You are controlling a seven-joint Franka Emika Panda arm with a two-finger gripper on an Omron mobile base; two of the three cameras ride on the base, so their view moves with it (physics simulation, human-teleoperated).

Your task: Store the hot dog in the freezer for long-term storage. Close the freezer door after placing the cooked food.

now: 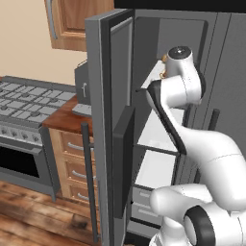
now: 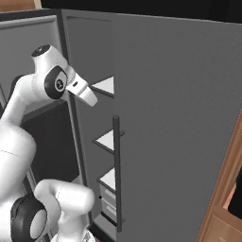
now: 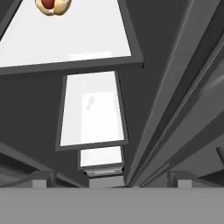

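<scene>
The hot dog [image 3: 53,6] sits on the freezer [image 3: 70,43] shelf; gripper state can't be told; next, swing the freezer door [image 1: 103,125] shut.

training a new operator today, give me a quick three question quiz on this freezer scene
1. True or false: the hot dog lies on a white shelf inside the freezer.
2. Is the freezer door open or shut?
3. Which step of the task is left? A) picking up the hot dog B) closing the freezer door C) opening the plain grey door

Key
1. True; the hand view shows it on the nearest shelf.
2. Open; it stands swung out with its black dispenser panel edge-on, and the arm reaches past it.
3. B
</scene>
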